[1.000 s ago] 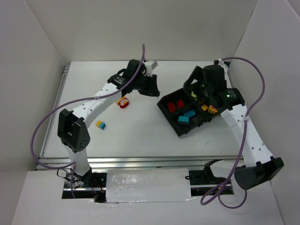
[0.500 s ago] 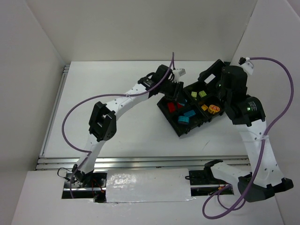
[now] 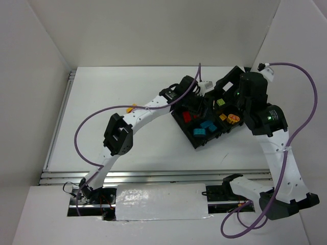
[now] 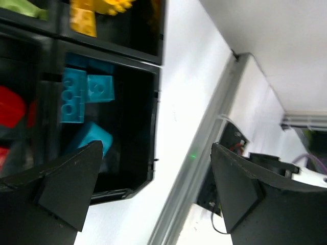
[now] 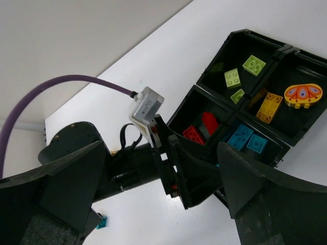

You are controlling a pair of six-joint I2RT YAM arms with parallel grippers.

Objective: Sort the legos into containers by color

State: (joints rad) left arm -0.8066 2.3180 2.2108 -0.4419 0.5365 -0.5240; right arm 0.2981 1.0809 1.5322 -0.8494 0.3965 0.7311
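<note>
While its fingers stand spread wide with nothing between them, the left end effector (image 4: 156,148) hangs over the left side of the black tray (image 4: 158,102), above the blue bricks (image 4: 76,97) and close to the red bricks (image 5: 193,133). The right end effector (image 5: 161,147), likewise released and empty, looks down on the same tray from above. Sorting appears mostly done: green bricks (image 5: 254,65), yellow bricks (image 5: 269,106), red and blue each lie in their own compartment, unmixed. Remaining, as far as can be seen, are a yellow-orange brick (image 3: 132,107) showing beside the left arm (image 3: 148,108) and a small blue brick (image 5: 102,221), both on the white bench (image 3: 153,148) well apart from the tray. White panels (image 3: 153,35) wall in the bench, and a metal rail (image 3: 153,176) edges its left and near sides.
</note>
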